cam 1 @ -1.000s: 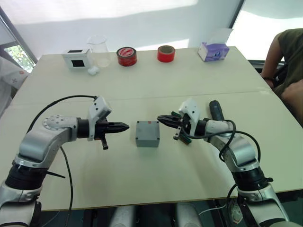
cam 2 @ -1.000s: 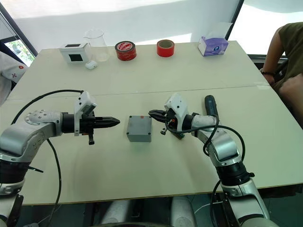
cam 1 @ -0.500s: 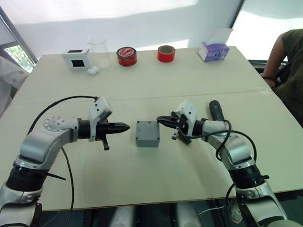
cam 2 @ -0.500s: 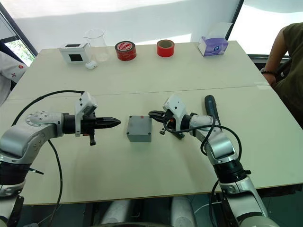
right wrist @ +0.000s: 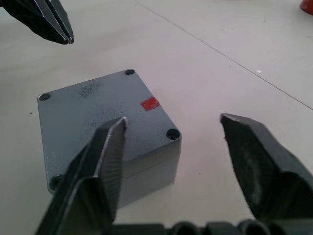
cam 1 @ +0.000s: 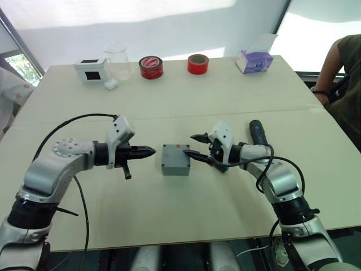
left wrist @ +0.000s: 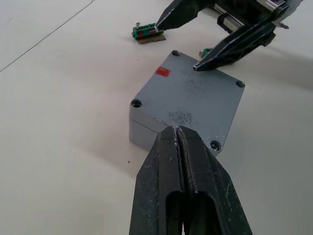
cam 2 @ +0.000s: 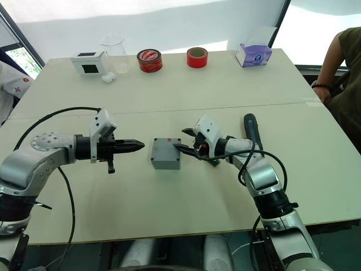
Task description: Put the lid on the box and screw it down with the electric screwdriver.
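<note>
Box [cam 1: 176, 159] sits mid-bench [cam 1: 169, 101], one only, lid [left wrist: 190, 98] already on it, four corner holes, small red mark on top, no writing we can read. Left claw [cam 1: 150, 151] just left of box, fingers pressed together, empty. Right claw [cam 1: 196, 145] just right of box, spread wide, empty, one finger over lid edge. One electric screwdriver [cam 1: 258, 134] lies right of box, beyond right claw. We count two red tape rolls [cam 1: 151, 66] behind box.
</note>
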Action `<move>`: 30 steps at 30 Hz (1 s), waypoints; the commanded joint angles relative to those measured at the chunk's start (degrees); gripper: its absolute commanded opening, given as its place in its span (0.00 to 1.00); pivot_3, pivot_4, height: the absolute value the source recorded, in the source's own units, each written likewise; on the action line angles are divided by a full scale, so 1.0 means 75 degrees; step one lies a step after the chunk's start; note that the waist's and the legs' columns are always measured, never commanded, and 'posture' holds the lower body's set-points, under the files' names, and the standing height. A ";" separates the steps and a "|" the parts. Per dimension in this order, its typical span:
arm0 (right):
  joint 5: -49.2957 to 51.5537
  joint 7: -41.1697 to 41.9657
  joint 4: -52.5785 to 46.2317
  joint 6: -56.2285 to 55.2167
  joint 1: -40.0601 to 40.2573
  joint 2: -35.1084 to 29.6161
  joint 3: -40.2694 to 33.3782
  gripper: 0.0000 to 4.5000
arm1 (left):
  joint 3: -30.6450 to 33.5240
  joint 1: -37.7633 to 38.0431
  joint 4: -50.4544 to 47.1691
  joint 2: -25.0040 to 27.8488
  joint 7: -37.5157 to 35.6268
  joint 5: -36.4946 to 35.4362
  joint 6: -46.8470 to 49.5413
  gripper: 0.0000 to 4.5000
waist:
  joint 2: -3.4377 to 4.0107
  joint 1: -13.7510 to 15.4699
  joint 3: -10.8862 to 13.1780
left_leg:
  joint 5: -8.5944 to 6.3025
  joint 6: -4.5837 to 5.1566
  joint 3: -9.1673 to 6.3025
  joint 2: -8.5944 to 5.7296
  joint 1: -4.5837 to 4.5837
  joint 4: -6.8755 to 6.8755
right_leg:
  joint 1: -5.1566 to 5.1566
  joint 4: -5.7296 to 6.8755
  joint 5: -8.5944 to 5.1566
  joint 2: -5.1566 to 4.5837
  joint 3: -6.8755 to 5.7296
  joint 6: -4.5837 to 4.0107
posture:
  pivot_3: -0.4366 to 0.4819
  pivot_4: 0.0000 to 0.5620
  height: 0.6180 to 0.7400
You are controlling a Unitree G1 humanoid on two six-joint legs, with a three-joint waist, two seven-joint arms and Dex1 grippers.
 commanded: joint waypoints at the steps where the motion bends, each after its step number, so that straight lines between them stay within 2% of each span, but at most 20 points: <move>1: 0.0930 -0.0052 -0.0920 0.1095 -0.0291 -0.0377 -0.1024 0.87 | 0.0276 -0.0377 -0.0270 -0.0095 -0.0023 -0.0387 0.0089 0.00 | 0.0000 0.0012 0.0000 | 0.0000 0.0000 -0.0001 -0.0001 -0.0001 0.0001 | 0.0000 0.0000 0.0000 -0.0001 0.0000 0.0000 | 0.48 0.27 1.00; 5: 0.1723 -0.0412 -0.1272 0.2753 -0.0644 -0.1020 -0.2065 0.87 | 0.0201 -0.0781 -0.0362 -0.0135 -0.0212 -0.0631 0.0126 0.00 | 0.0000 -0.0006 0.0000 | 0.0000 0.0001 -0.0002 -0.0001 -0.0001 0.0001 | 0.0000 0.0001 0.0000 -0.0002 0.0000 0.0000 | 0.48 0.27 1.00; 7: 0.2087 -0.0568 -0.1121 0.3789 -0.1083 -0.1650 -0.2715 1.00 | -0.0161 -0.1097 -0.0478 -0.0047 -0.0530 -0.0465 -0.0070 0.00 | 0.0000 0.0004 0.0000 | -0.0001 0.0001 -0.0002 0.0000 -0.0001 0.0000 | 0.0000 0.0000 0.0000 -0.0001 0.0000 0.0000 | 0.48 0.27 1.00; 13: 0.2118 -0.1380 -0.0304 0.6009 -0.2084 -0.2629 -0.3064 1.00 | -0.0652 -0.1719 -0.0589 -0.0147 -0.1030 -0.0387 -0.0305 0.00 | -0.0001 -0.0019 0.0000 | -0.0006 0.0011 0.0001 0.0001 -0.0003 -0.0002 | 0.0001 -0.0005 0.0000 -0.0003 0.0000 0.0000 | 0.48 0.27 1.00; 15: 0.2182 -0.1139 0.0444 0.7865 -0.2559 -0.3691 -0.2228 1.00 | -0.0959 -0.1938 -0.0573 -0.0175 -0.1452 -0.0237 -0.0650 0.00 | 0.0004 -0.0014 0.0002 | -0.0012 0.0023 0.0005 0.0005 -0.0003 -0.0002 | -0.0001 -0.0005 0.0000 0.0000 0.0001 0.0000 | 0.48 0.27 1.00; 16: 0.2352 -0.0824 0.0789 0.8389 -0.2744 -0.4371 -0.1398 1.00 | -0.1128 -0.2014 -0.0528 -0.0192 -0.1636 -0.0130 -0.0838 0.00 | 0.0003 -0.0005 0.0002 | -0.0014 0.0027 0.0010 0.0002 -0.0004 -0.0003 | -0.0002 -0.0006 0.0000 -0.0005 0.0002 -0.0001 | 0.48 0.27 1.00; 18: 0.2309 -0.0535 0.1171 0.8588 -0.2966 -0.4835 -0.0649 1.00 | -0.1406 -0.2073 -0.0419 -0.0251 -0.1834 0.0117 -0.1168 0.00 | 0.0022 0.0051 0.0011 | -0.0036 0.0066 0.0010 -0.0004 -0.0015 -0.0002 | -0.0003 -0.0013 -0.0001 -0.0014 -0.0002 -0.0002 | 0.48 0.27 1.00; 25: 0.1833 0.0014 0.2826 0.8011 -0.3378 -0.4797 0.0599 1.00 | -0.1762 -0.2047 0.0027 -0.0595 -0.2086 0.0562 -0.1750 0.00 | 0.0021 -0.0053 0.0011 | -0.0044 0.0080 0.0028 0.0005 -0.0010 0.0008 | -0.0002 -0.0017 0.0001 -0.0008 0.0005 0.0003 | 0.48 0.27 1.00; 30: 0.1402 0.0507 0.3979 0.7587 -0.4041 -0.4349 0.1463 1.00 | -0.1728 -0.1861 0.0210 -0.0803 -0.1953 0.0722 -0.1868 0.00 | 0.0021 -0.0039 0.0011 | -0.0044 0.0079 0.0029 0.0003 -0.0016 0.0013 | -0.0007 -0.0016 0.0001 -0.0009 0.0006 0.0004 | 0.48 0.27 1.00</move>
